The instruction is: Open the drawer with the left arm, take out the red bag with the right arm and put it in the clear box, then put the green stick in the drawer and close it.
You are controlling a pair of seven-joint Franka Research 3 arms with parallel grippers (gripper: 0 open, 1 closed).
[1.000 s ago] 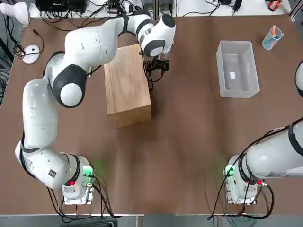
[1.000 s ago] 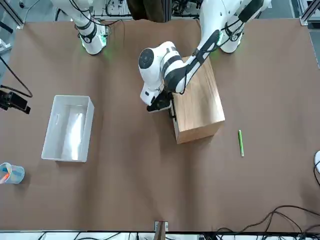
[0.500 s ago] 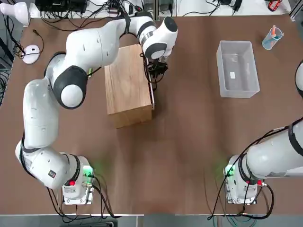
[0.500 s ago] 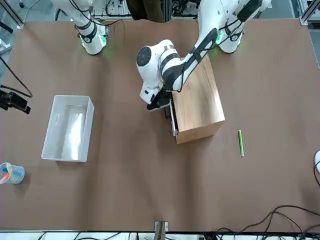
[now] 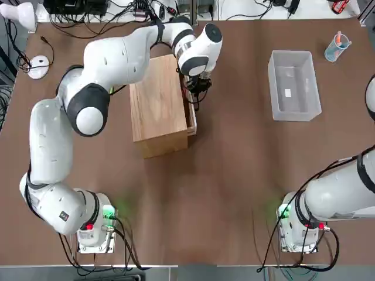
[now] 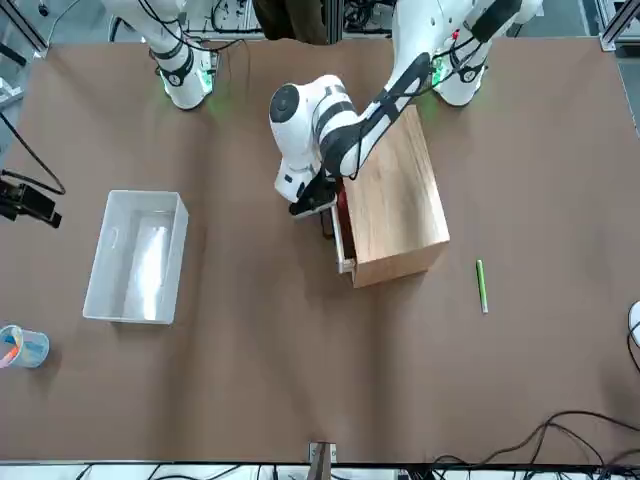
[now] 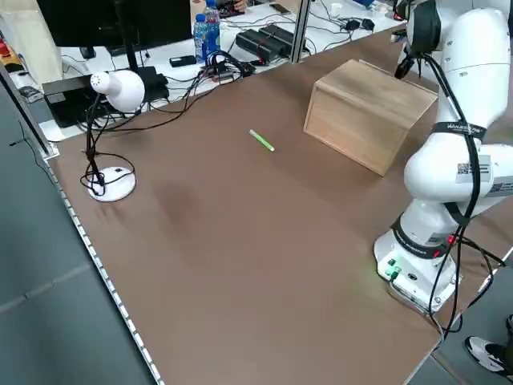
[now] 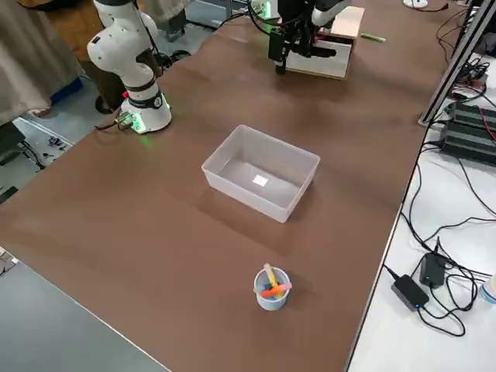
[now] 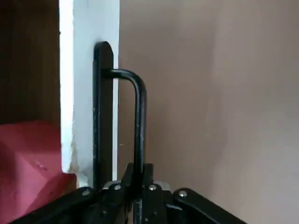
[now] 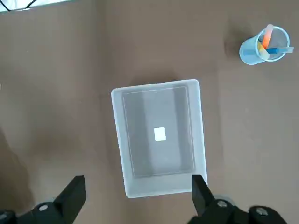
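Note:
My left gripper (image 5: 196, 88) is shut on the thin dark bar handle (image 9: 139, 116) of the drawer (image 5: 191, 117). The drawer stands slightly out of the light wooden box (image 5: 157, 105) on the side facing the clear box. The left wrist view shows the gripper (image 9: 138, 175) clamped on the bar, and part of the red bag (image 9: 28, 163) inside the drawer behind its front panel. The green stick (image 6: 481, 286) lies on the table on the wooden box's other side. My right gripper (image 10: 138, 193) hangs open above the clear box (image 5: 296, 73), which holds only a white label.
A small blue cup (image 5: 337, 47) with pens stands beyond the clear box at the far right corner. A white lamp (image 7: 120, 88) with a round white base sits at the far left. Cables run along the far edge.
The left gripper closed on the handle and drew the drawer a little way out of the wooden box. The right arm has not moved.

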